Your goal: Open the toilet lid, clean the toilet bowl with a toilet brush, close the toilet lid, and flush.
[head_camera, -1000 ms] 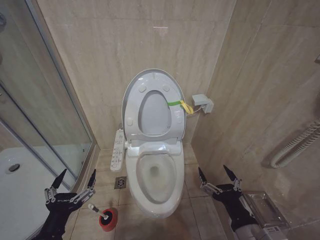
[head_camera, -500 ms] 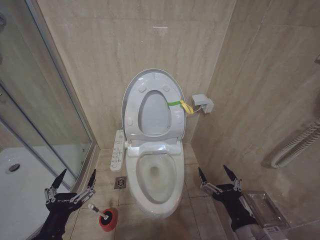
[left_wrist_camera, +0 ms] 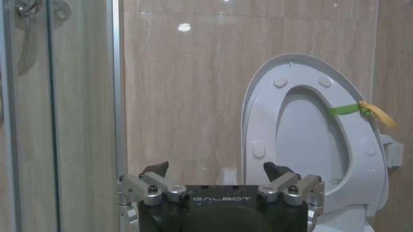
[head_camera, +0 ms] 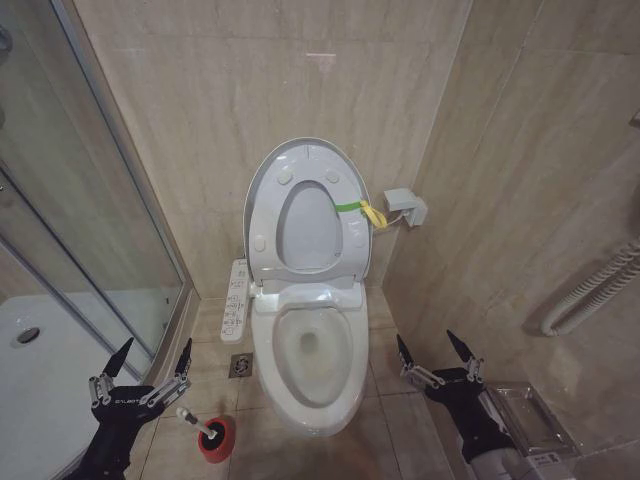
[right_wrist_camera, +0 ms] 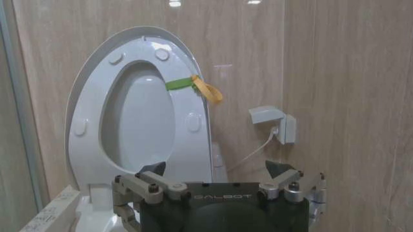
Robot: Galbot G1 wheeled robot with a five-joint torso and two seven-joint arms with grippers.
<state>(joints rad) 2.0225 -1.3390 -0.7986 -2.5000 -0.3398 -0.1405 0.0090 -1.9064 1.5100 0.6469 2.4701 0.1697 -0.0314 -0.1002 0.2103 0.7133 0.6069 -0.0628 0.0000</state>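
Change since earlier frames: nothing has moved; both arms, the lid and the brush sit exactly as they did a second ago.
Left end effector (head_camera: 151, 360): lower left of the head view, hanging above the floor between the shower glass and the toilet; its two dark fingers are spread wide apart and grip nothing. In the left wrist view (left_wrist_camera: 216, 170) the same wide gap shows, with the wall and raised lid beyond it.
Right end effector (head_camera: 433, 349): lower right of the head view, over the floor tiles just right of the bowl; fingers spread wide, nothing between them. The right wrist view (right_wrist_camera: 215, 168) shows the same.
Toilet lid (head_camera: 262, 205): upright at centre frame, leaning back against the wall, with the seat ring (head_camera: 349, 232) raised against it and a yellow-green strap (head_camera: 362, 209) tied at its right side.
Toilet bowl (head_camera: 285, 395): open, below the lid at lower centre.
Toilet brush (head_camera: 194, 421): lower left, head down in a red cup holder (head_camera: 218, 441) on the floor, handle tilted up toward the left end effector, near it but apart.
Button panel (head_camera: 236, 297): along the left side of the bowl.
Wall box (head_camera: 408, 205): right of the lid.
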